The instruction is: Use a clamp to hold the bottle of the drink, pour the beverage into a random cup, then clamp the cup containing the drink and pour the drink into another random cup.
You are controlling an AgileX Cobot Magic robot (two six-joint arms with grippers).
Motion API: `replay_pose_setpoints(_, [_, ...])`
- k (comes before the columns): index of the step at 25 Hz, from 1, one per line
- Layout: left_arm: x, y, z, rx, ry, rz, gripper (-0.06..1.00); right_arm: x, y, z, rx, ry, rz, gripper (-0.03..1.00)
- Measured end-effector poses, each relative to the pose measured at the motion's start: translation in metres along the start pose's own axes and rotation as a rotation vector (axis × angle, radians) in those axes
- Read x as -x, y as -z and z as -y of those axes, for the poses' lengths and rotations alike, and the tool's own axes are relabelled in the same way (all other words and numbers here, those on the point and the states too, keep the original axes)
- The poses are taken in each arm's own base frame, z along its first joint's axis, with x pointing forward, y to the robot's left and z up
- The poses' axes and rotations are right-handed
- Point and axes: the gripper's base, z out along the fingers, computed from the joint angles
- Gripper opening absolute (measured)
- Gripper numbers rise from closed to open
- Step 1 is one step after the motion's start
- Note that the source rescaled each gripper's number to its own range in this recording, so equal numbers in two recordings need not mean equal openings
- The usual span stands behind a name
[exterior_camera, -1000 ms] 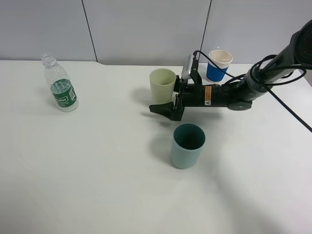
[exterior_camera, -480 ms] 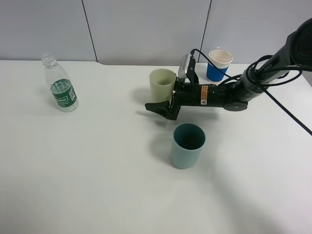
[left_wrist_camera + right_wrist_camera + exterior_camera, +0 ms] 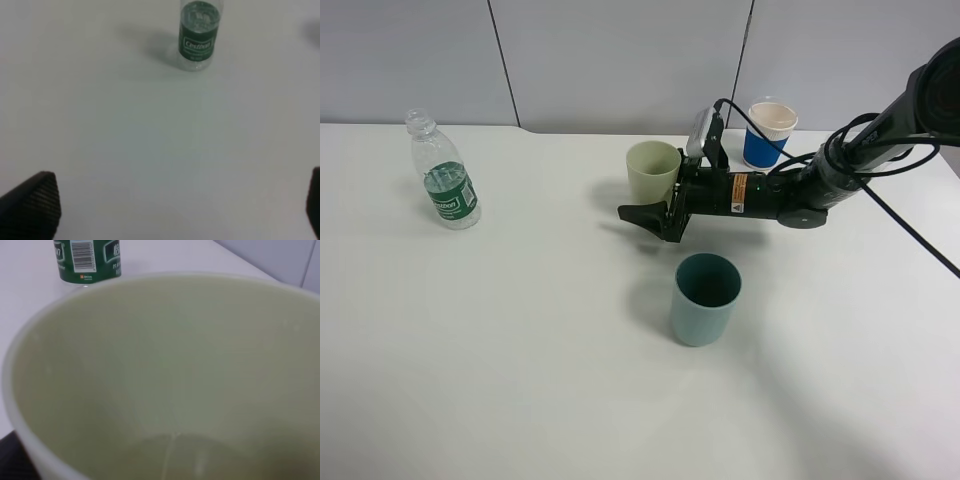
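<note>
Right claw (image 3: 642, 203), high view first: it reaches in from the right, lying level and low over the table (image 3: 520, 350), with its jaws partly spread either side of the pale tumbler (image 3: 653, 170). We see the near finger (image 3: 642, 213) running past the tumbler's front low down, at its wall or just off it. The far finger is hidden behind the tumbler. Whether the jaws actually pinch it we cannot tell. The tumbler stands upright on the table: tall, plain, pale yellow-green, tapered, no handle. The teal cup (image 3: 705, 298) stands upright nearer the camera than the claw and apart from it, wider than the tumbler and darker inside. The white cup with blue band (image 3: 770, 132) sits behind the arm, toward the wall. The bottle (image 3: 445, 185) is far left, upright, well apart from the claw and all the cups: clear, ribbed, green label.

Left wrist view: the left claw (image 3: 175, 202) is spread wide, one dark ribbed fingertip (image 3: 35, 200) at each side edge, only bare table between them. The bottle (image 3: 199, 35) stands upright well ahead of this claw, untouched, its green label with white lettering facing us.

Right wrist view: the pale tumbler (image 3: 165, 365) nearly fills the frame and we look straight into its mouth, seeing a pale inner wall and a thick rim. A dark bit of finger (image 3: 7, 460) shows just outside the rim; contact is unclear. Liquid at the bottom: we cannot tell. Beyond the rim we see the bottle's (image 3: 87, 260) lower part, green label with barcode, standing on the table.
</note>
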Motion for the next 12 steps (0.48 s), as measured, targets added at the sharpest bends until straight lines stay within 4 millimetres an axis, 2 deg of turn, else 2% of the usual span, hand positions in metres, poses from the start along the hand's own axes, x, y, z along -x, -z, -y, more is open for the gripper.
replay_pose_setpoints(2, [0.0000,0.0000,0.0000,0.000,0.000,0.000,1.00,0.0000,0.0000,0.0001,-0.001,0.000,0.000,0.36])
replay_pose_setpoints(4, [0.0000,0.0000,0.0000,0.000,0.000,0.000,1.00,0.0001,0.0000,0.0004,-0.005,-0.003,0.002,0.17])
replay_pose_setpoints(5, [0.0000,0.0000,0.0000,0.000,0.000,0.000,1.00,0.0002,0.0000,0.0006,-0.007,-0.009,0.002,0.04])
replay_pose_setpoints(6, [0.0000,0.0000,0.0000,0.000,0.000,0.000,1.00,0.0003,0.0000,0.0007,-0.007,-0.020,0.003,0.00])
replay_pose_setpoints(12, [0.0000,0.0000,0.0000,0.000,0.000,0.000,1.00,0.0008,-0.0006,0.0007,-0.011,-0.118,0.008,0.00])
